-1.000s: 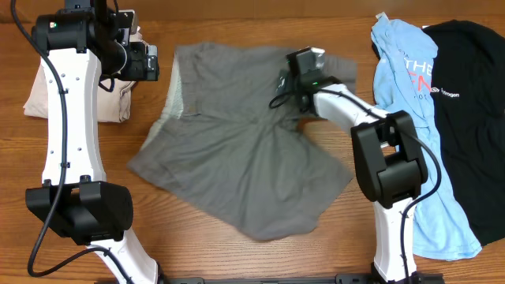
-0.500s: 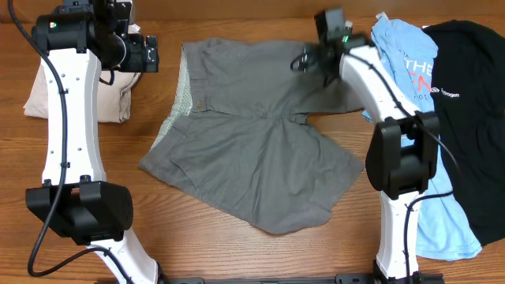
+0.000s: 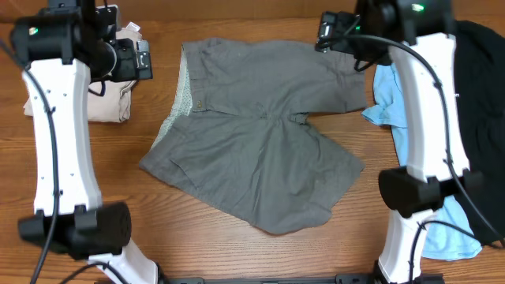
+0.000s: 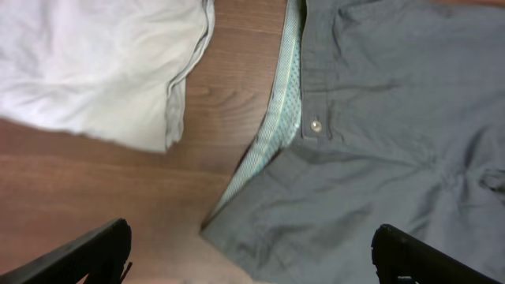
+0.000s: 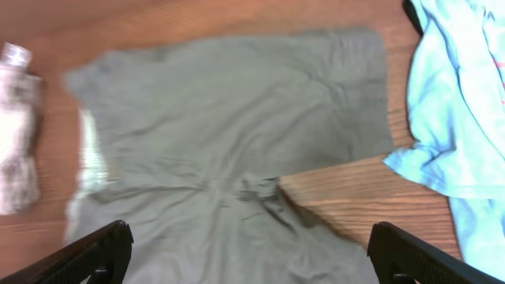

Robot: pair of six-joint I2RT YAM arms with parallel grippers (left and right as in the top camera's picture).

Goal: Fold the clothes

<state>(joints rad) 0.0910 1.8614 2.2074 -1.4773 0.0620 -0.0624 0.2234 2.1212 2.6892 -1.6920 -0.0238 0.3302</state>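
Observation:
The grey shorts (image 3: pixel 252 134) lie spread flat in the middle of the table, pale speckled waistband lining (image 3: pixel 181 95) at the left. They also show in the left wrist view (image 4: pixel 379 142) and the right wrist view (image 5: pixel 229 134). My left gripper (image 3: pixel 140 59) hangs high beside the waistband, open and empty; its fingertips frame the left wrist view (image 4: pixel 252 256). My right gripper (image 3: pixel 325 33) hangs high over the shorts' far right leg, open and empty (image 5: pixel 252 252). The light-blue T-shirt (image 3: pixel 387 95) and black T-shirt (image 3: pixel 481 87) lie at the right. Folded beige shorts (image 3: pixel 110 99) lie at the far left.
The right arm's white links (image 3: pixel 430 118) stand over the light-blue T-shirt. The left arm (image 3: pixel 59 142) stands at the left of the table. Bare wooden table (image 3: pixel 197 229) shows in front of the shorts.
My right gripper let go of the shorts' right leg and rose up and to the right. The leg now lies spread flat. My left gripper rose slightly.

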